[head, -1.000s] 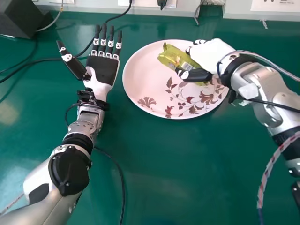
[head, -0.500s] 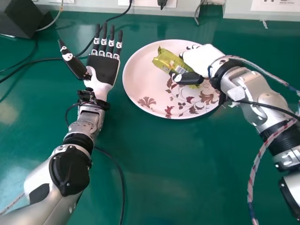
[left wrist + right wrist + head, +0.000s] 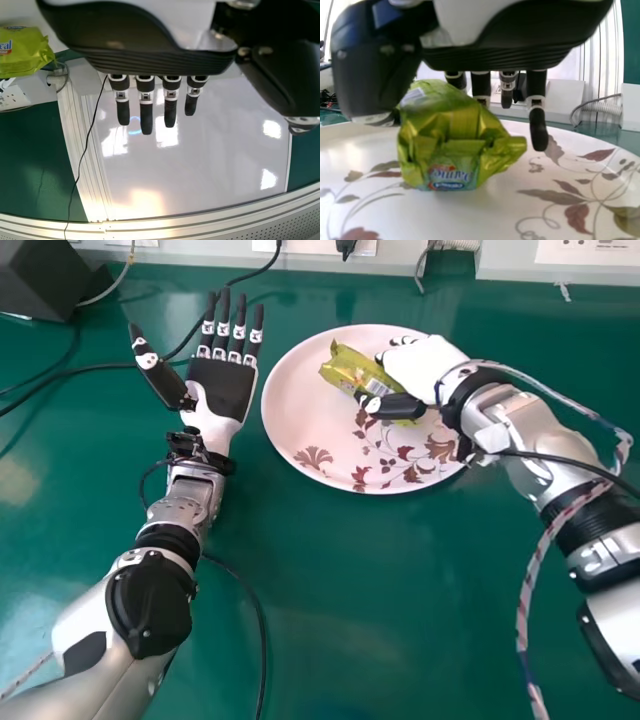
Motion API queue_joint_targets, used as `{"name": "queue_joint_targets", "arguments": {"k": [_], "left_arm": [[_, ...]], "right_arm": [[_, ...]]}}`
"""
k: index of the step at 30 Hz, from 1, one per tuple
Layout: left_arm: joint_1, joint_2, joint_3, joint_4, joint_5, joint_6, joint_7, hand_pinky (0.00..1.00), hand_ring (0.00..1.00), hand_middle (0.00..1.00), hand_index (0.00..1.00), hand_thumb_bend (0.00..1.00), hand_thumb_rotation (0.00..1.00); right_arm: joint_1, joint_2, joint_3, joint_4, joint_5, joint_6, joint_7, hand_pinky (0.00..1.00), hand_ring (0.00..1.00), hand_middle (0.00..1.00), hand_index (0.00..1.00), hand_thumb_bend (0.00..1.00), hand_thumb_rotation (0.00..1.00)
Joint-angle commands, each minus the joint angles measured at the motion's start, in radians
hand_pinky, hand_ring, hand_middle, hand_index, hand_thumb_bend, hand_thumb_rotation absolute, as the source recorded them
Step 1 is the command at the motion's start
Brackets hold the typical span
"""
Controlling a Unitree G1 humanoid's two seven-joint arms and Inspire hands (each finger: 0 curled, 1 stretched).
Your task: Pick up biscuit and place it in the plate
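The pink-white plate with a leaf pattern [image 3: 300, 430] lies right of centre in the head view. My right hand [image 3: 412, 362], reaching over the plate from the right, pinches the yellow-green biscuit pack [image 3: 352, 368] between thumb and fingers. In the right wrist view the pack [image 3: 447, 135] hangs by my right hand's thumb and fingers, low over the plate; whether it touches the plate I cannot tell. My left hand [image 3: 219, 390] is palm up left of the plate with straight fingers, seen also as my left hand [image 3: 146, 112] in its wrist view.
Black cables [image 3: 60, 378] run across the green table [image 3: 330, 610] at the left and behind my left hand. A dark box [image 3: 45, 278] stands at the back left corner. Wall panels [image 3: 215, 252] bound the table's far edge.
My right hand and the biscuit pack have shifted left, farther in over the plate, and the right forearm has swung nearer. The left hand has barely moved.
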Motion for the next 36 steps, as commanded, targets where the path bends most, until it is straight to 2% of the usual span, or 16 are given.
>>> {"name": "queue_joint_targets", "arguments": {"k": [1,8,17,18,19,20,27,28,29,31,34,36], "left_arm": [[0.002,-0.001,-0.008,-0.003,0.001,0.006,-0.007,0.86,0.84,0.92,1.00,0.94,0.54],[0.000,-0.001,-0.007,-0.004,-0.001,0.022,-0.008,0.85,0.83,0.91,0.99,0.95,0.50],[-0.002,0.006,-0.013,-0.004,-0.001,0.065,-0.035,0.84,0.83,0.91,0.99,0.96,0.51],[-0.002,0.006,-0.010,-0.003,-0.004,0.069,-0.035,0.85,0.83,0.91,0.99,0.96,0.51],[-0.002,0.007,-0.009,-0.002,-0.006,0.074,-0.037,0.85,0.83,0.91,0.99,0.96,0.51],[-0.002,0.006,-0.008,-0.002,-0.008,0.078,-0.039,0.85,0.83,0.91,0.99,0.96,0.50],[0.002,-0.012,-0.007,-0.013,-0.023,0.068,-0.062,0.84,0.84,0.91,0.99,0.96,0.51],[0.002,-0.012,-0.007,-0.013,-0.023,0.067,-0.066,0.84,0.84,0.91,0.99,0.96,0.51],[0.001,-0.012,-0.008,-0.013,-0.022,0.066,-0.068,0.84,0.84,0.91,0.99,0.96,0.51],[0.000,-0.013,-0.009,-0.012,-0.020,0.060,-0.069,0.84,0.84,0.91,0.99,0.96,0.51],[0.000,-0.010,-0.009,-0.009,-0.022,0.080,-0.088,0.83,0.84,0.91,0.98,0.97,0.52],[0.001,-0.007,-0.009,-0.006,-0.021,0.088,-0.095,0.83,0.84,0.92,0.99,0.97,0.53]], "right_arm": [[-0.004,0.014,0.023,0.038,0.002,-0.018,-0.019,0.25,0.15,0.44,0.50,0.51,0.00],[-0.020,0.022,0.050,0.098,0.008,-0.038,-0.052,0.25,0.15,0.44,0.50,0.51,0.00],[-0.033,0.020,0.064,0.125,0.017,-0.049,-0.068,0.27,0.18,0.44,0.50,0.51,0.00],[-0.033,0.020,0.064,0.124,0.019,-0.047,-0.063,0.28,0.31,0.45,0.50,0.50,0.00],[-0.033,0.019,0.063,0.123,0.022,-0.047,-0.061,0.28,0.39,0.45,0.51,0.50,0.00],[-0.033,0.019,0.062,0.123,0.025,-0.047,-0.059,0.29,0.41,0.45,0.51,0.50,0.00],[-0.027,0.009,0.059,0.108,0.038,-0.047,-0.049,0.32,0.44,0.50,0.49,0.50,0.00],[-0.026,0.008,0.058,0.106,0.039,-0.047,-0.049,0.33,0.44,0.62,0.49,0.49,0.00],[-0.026,0.007,0.057,0.104,0.040,-0.047,-0.050,0.34,0.44,0.69,0.63,0.48,0.00],[-0.024,0.006,0.055,0.101,0.042,-0.047,-0.053,0.36,0.45,0.79,0.78,0.48,0.00],[-0.024,0.002,0.056,0.095,0.039,-0.045,-0.057,0.38,0.45,0.85,0.87,0.47,0.00],[-0.025,0.001,0.056,0.091,0.037,-0.040,-0.055,0.40,0.47,0.87,0.87,0.59,0.12]]}}
